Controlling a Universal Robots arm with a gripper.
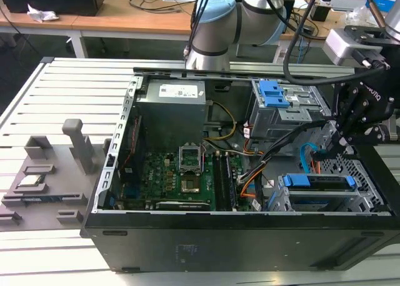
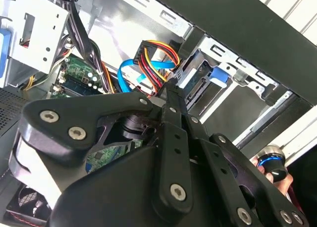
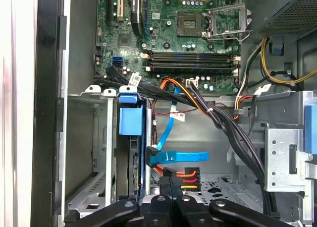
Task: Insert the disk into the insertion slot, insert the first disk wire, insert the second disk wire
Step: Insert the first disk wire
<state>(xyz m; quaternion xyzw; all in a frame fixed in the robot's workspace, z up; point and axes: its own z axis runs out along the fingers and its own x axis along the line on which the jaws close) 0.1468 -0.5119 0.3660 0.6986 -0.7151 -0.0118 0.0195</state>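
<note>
One step of three judged done: found the disk (image 1: 319, 181) seated on edge in the insertion slot (image 1: 364, 172), at the computer case's (image 1: 206, 242) near corner on the exterior view's right, with blue caddy end and connector edge turned up toward the open side. Logged the gripper (image 3: 168, 180) low over that same corner, fingers (image 2: 173, 118) drawn together on the flat black plug of the first disk wire (image 3: 189, 176). Read this as a pinch at the very tips, with orange, red and yellow leads fanning out of the plug in both wrist views. Placed the held plug just beside the disk's connector edge but apart from it, offset toward the grey bay with blue latch (image 1: 294, 114), not over the disk. Took the disk's long visible edge as parallel to the case's near wall, with the connector row along that line; squareness of the plug's flat face to it not determinable. Traced the second disk wire (image 3: 171, 133) down from the motherboard's (image 1: 181, 180) edge in a loop, plug end against the disk's edge between caddy and gripper; could not tell whether seated. Judged first-wire insertion in hand, not made.
</note>
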